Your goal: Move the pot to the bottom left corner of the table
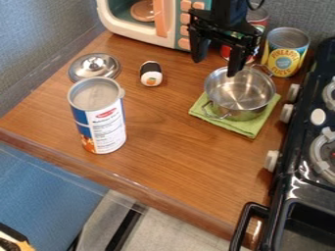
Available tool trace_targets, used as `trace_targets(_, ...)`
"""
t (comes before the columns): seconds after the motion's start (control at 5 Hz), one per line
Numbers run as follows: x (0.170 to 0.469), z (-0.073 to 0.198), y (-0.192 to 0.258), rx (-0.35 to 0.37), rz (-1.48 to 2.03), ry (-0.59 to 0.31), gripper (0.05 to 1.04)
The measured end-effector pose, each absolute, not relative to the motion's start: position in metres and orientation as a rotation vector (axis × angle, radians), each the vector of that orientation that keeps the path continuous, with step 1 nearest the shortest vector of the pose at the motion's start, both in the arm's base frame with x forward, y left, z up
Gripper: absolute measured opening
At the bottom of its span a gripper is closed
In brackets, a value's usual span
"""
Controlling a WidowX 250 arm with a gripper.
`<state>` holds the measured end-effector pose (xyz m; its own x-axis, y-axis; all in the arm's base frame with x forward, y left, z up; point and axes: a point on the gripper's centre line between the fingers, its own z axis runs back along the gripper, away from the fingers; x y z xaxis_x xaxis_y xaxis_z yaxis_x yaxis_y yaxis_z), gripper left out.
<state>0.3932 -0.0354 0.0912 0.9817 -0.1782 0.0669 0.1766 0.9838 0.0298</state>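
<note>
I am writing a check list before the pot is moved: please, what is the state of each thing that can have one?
Gripper, open.
Pot, upright, uncovered, empty.
Lid, off the pot, knob up.
Green cloth, flat under the pot.
Blue and white can, upright.
Yellow can, upright.

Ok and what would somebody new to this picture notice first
Probably the shiny metal pot on a green cloth beside the stove, with the open robot hand hanging near its back rim. Next, the tall blue-and-white can on the left, a silver lid behind it.
</note>
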Motion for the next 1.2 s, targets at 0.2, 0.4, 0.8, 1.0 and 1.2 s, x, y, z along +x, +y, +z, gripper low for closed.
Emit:
trace_targets(0.2, 0.398, 0.075, -0.038, 0.021, -0.127, -0.069, 1.0)
trace_targets(0.4, 0.402, 0.062, -0.037, 0.038, -0.104, -0.066, 1.0)
trace_targets(0.8, 0.403, 0.052, -0.036, 0.099, -0.097, -0.063, 0.95)
trace_targets(1.0, 0.404, 0.051, -0.033, 0.121, -0.083, -0.061, 0.666)
trace_targets(1.2, 0.402, 0.045, -0.033, 0.123, -0.081, -0.044, 0.364)
